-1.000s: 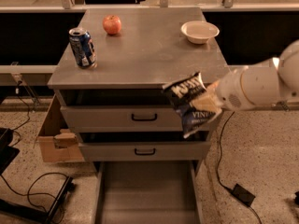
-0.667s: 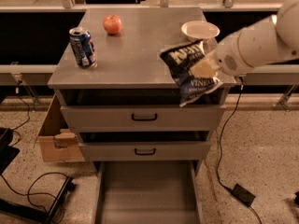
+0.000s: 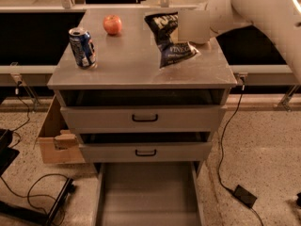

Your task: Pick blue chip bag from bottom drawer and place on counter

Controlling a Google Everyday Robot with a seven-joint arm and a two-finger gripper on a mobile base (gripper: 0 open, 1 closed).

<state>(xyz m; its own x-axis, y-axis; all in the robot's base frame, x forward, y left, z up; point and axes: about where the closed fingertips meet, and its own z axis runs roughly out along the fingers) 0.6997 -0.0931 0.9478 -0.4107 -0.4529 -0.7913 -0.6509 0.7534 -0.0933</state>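
Note:
The blue chip bag (image 3: 168, 37), dark-blue crinkled foil with white lettering, hangs over the right middle of the counter (image 3: 131, 67), its lower end at or just above the surface. My gripper (image 3: 189, 29) reaches in from the upper right and is shut on the bag's right side. The bottom drawer (image 3: 148, 192) is pulled out below the cabinet, and its flat grey floor is bare.
A blue soda can (image 3: 83, 47) stands at the counter's left and a red apple (image 3: 112, 24) at the back. The two upper drawers (image 3: 145, 118) are slightly open. A cardboard box (image 3: 52, 138) sits left of the cabinet. Cables and a power brick (image 3: 245, 196) lie on the floor.
My gripper has lifted the chip bag from in front of the top drawer up and leftward over the counter. The white bowl is now hidden behind the gripper.

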